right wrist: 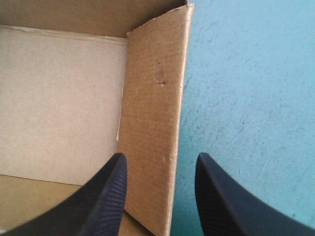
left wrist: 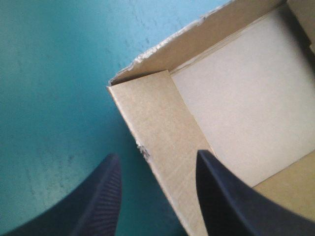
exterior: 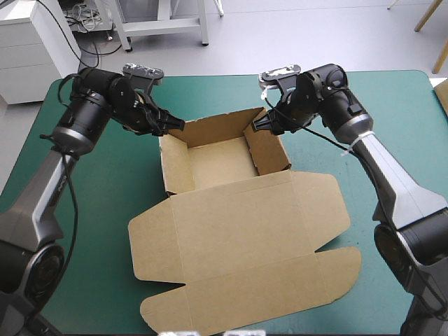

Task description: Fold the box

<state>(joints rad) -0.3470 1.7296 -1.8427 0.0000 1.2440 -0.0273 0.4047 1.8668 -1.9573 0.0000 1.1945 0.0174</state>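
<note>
— From above we see the box [exterior: 234, 210] mid-table on the teal-green cover [exterior: 105, 196]; its tray [exterior: 220, 162] stands open toward the far edge, its lid [exterior: 245, 252] flat toward the near one; what do the wrists add?

— We find the left gripper [left wrist: 157, 155] released, astride the tray's left wall; one finger over the cover, one over the tray floor; the right gripper [right wrist: 161, 156] is likewise spread across the right wall.

— From above we cannot make out those gaps; the wrists miss the lid.
</note>
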